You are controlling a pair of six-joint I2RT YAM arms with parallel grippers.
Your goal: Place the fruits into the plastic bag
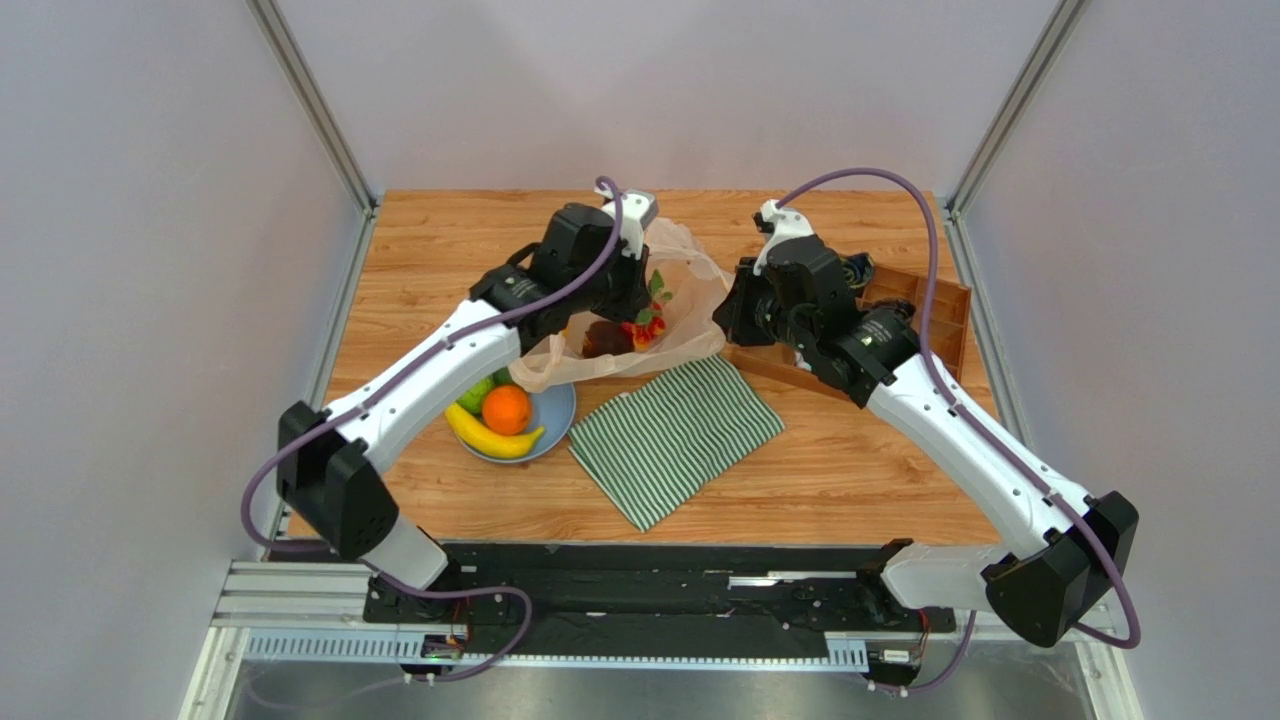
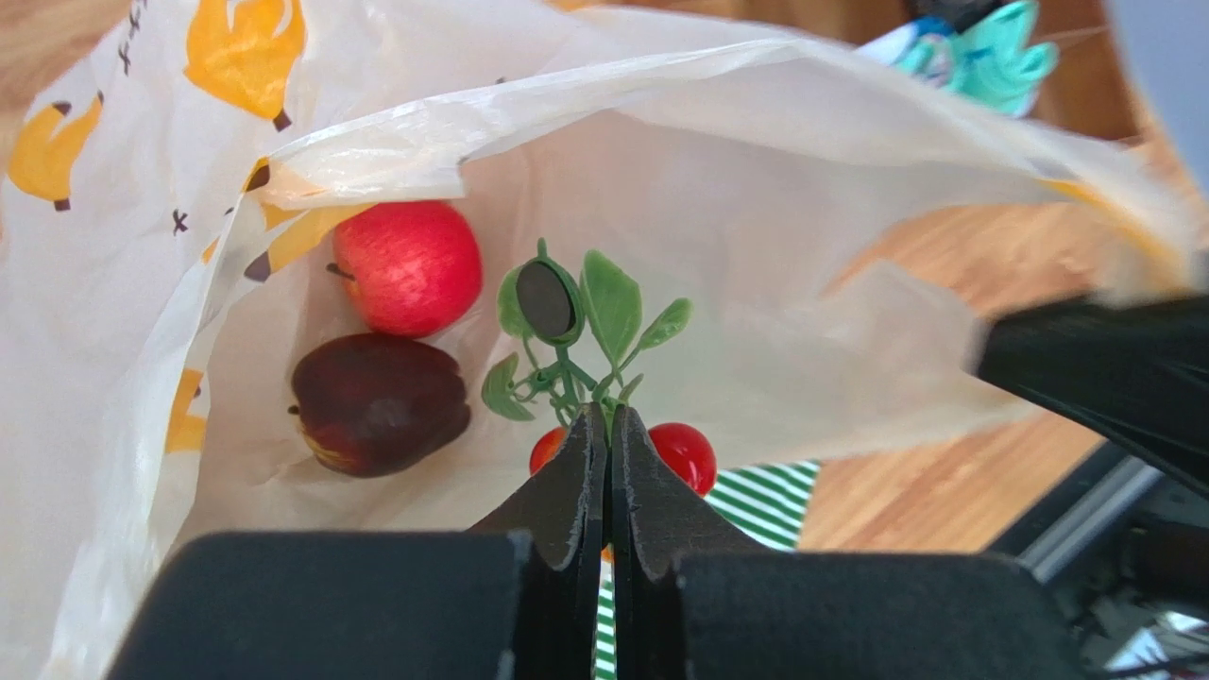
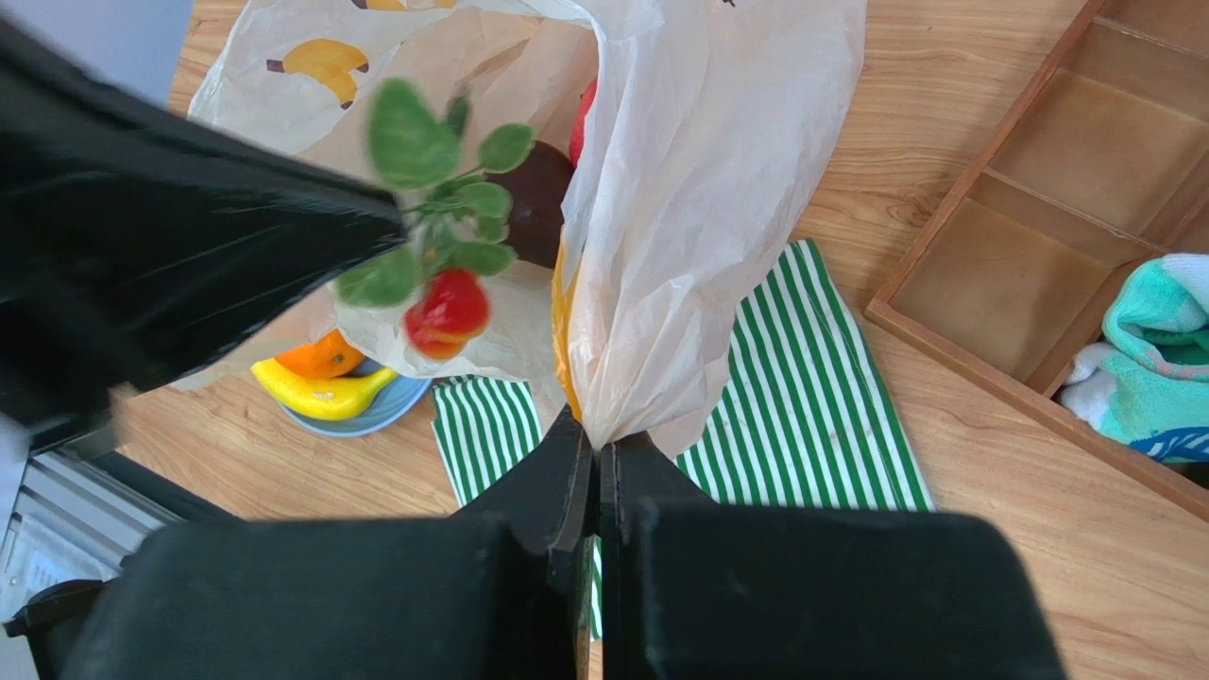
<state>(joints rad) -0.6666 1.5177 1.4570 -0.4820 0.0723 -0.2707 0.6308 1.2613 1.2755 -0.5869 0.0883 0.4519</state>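
Note:
My left gripper [image 2: 610,422] is shut on the leafy stem of the red berries [image 2: 686,454] and holds them at the mouth of the plastic bag [image 2: 795,213]. A red apple [image 2: 409,267] and a dark purple-brown fruit [image 2: 381,403] lie inside the bag. My right gripper [image 3: 598,442] is shut on the bag's edge [image 3: 710,170] and holds it up. The banana [image 1: 493,437], the orange [image 1: 507,408] and the green apple [image 1: 475,396] rest on the blue plate [image 1: 559,413], left of the bag and under my left arm.
A green-striped cloth [image 1: 676,435] lies flat in front of the bag. A wooden compartment tray [image 1: 917,308] stands at the back right, with a turquoise rolled sock [image 3: 1157,354] in it. Grey walls close in the table on both sides.

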